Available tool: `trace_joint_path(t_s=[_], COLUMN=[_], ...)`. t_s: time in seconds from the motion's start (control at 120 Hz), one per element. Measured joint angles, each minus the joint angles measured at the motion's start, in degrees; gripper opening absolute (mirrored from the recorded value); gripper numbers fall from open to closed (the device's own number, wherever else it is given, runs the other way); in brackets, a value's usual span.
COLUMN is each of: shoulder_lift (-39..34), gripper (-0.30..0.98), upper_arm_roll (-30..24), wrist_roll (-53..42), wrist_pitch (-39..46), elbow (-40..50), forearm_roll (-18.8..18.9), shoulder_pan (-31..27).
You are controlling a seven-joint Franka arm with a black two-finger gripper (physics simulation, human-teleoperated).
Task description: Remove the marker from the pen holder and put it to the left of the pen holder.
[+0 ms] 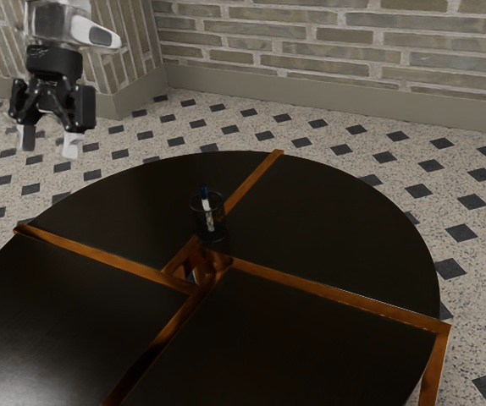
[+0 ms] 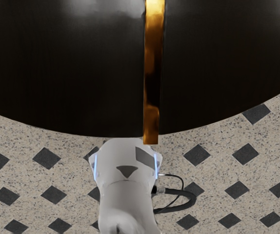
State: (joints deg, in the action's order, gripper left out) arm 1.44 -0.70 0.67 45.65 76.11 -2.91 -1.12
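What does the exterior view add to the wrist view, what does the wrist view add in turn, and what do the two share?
The exterior view adds the brick wall, the pen holder with the marker standing in it, and the open pincer, its fingers apart.

The wrist view adds a white robot part with blue light strips and a black cable beside it.

Both share the dark tabletop, orange-brown wooden strips and the speckled floor with dark diamonds.

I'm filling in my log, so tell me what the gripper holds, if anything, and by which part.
Nothing is held: the gripper is open, with nothing between its fingers. The marker stands in the pen holder.
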Motion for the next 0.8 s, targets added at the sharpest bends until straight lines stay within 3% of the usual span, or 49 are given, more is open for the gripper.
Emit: trace_joint_path(t_s=[0.067,0.15,0.283,0.375,0.458,0.8], shoulder_lift=[0.34,7.78,26.86,42.08,50.98,57.61], gripper=[0.69,0.69,0.69,0.69,0.69,0.68], upper_arm_roll=[-0.23,-0.17,-0.13,-0.22,-0.18,1.71], wrist_roll=[0.22,0.52,2.21,3.54,4.84,8.9], wrist_pitch=[8.32,15.87,23.98,26.91,28.85,37.54], elbow=[1.51,0.93,-13.57,-29.49,-38.27,-41.98], forearm_roll=[-0.32,-1.69,-4.25,-6.52,-7.97,-9.31], shoulder_pan=[-0.53,-1.19,-3.31,-3.85,-4.08,-5.01])
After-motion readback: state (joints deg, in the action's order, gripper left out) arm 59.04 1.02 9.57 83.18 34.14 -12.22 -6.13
